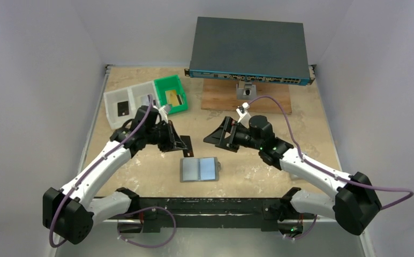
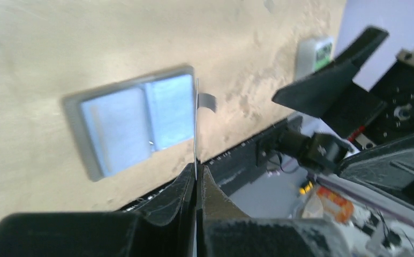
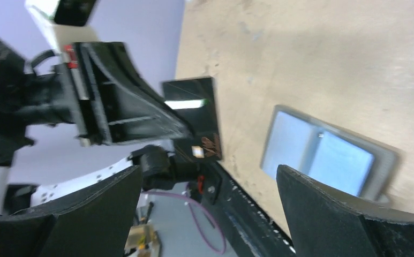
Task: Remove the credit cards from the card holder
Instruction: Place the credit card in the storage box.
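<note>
The card holder (image 1: 199,169) lies open on the table between the arms, its bluish clear pockets facing up; it also shows in the left wrist view (image 2: 135,120) and the right wrist view (image 3: 325,152). My left gripper (image 1: 182,142) is shut on a black credit card (image 1: 187,144), held above the table just behind the holder's left half. That card appears edge-on between the closed fingers (image 2: 196,123) and flat-faced in the right wrist view (image 3: 196,115). My right gripper (image 1: 218,140) hangs open and empty just right of the card, its fingers (image 3: 322,214) wide apart.
A white tray (image 1: 113,96) at the back left holds a black card (image 1: 123,108). Next to it, a green tray (image 1: 164,84) holds a gold card (image 1: 173,97). A large dark box with ports (image 1: 250,51) and a wooden board (image 1: 271,99) stand at the back.
</note>
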`<state>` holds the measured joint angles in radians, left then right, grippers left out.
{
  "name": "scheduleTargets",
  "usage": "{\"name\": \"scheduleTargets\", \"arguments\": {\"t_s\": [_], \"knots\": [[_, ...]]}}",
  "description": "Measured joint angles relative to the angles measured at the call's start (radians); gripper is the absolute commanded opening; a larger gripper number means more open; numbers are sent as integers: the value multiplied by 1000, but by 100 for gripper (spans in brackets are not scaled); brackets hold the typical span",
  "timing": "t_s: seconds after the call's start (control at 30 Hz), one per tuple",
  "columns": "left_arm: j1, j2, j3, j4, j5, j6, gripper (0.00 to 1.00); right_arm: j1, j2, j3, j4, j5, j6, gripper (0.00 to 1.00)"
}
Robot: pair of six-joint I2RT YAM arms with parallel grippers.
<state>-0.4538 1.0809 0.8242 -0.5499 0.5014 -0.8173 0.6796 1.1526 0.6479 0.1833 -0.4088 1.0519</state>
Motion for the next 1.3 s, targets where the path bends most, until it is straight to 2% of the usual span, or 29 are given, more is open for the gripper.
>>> {"name": "scheduleTargets", "arguments": {"t_s": [0.27,0.43,0.63,1.07,1.3], "knots": [[113,28,216,-259,-287,106,0,0,-46,33,-222,139,-101,99],[153,162,379,-365,-509,160,0,0,-56,45,-291,183,-147,99],[206,325,538,-433,-702,203,0,0,-73,58,-341,209,-183,99],[416,603,839,-469,-957,366,0,0,-100,61,-397,217,-211,99],[494,761,892,-454,-985,422,0,0,-101,61,-411,216,-228,99]]}}
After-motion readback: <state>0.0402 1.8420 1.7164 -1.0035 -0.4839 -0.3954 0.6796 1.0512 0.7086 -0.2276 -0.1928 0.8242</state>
